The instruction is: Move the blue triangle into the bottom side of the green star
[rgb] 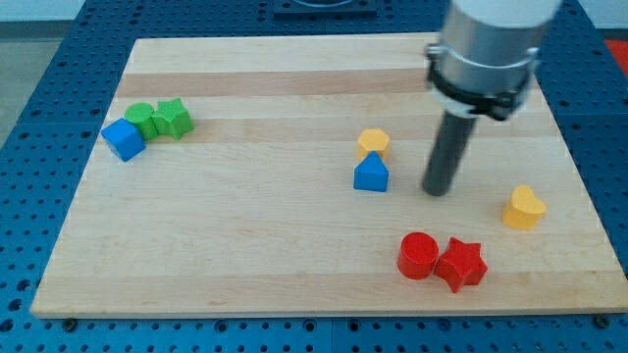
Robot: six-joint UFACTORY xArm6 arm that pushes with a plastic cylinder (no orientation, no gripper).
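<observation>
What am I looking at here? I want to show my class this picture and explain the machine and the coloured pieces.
This is a robot arm seen by one camera looking down at a wooden board. Instead of a hand, the arm ends in a dark rod; its tip slides on the board and pushes blocks. Nothing is held. The tip sits just to the view's right of the blue triangle, with a yellow block above it. At the view's left are a blue cube, a green round block and the green star. At the lower right lie a red cylinder, a red star and another yellow block.
</observation>
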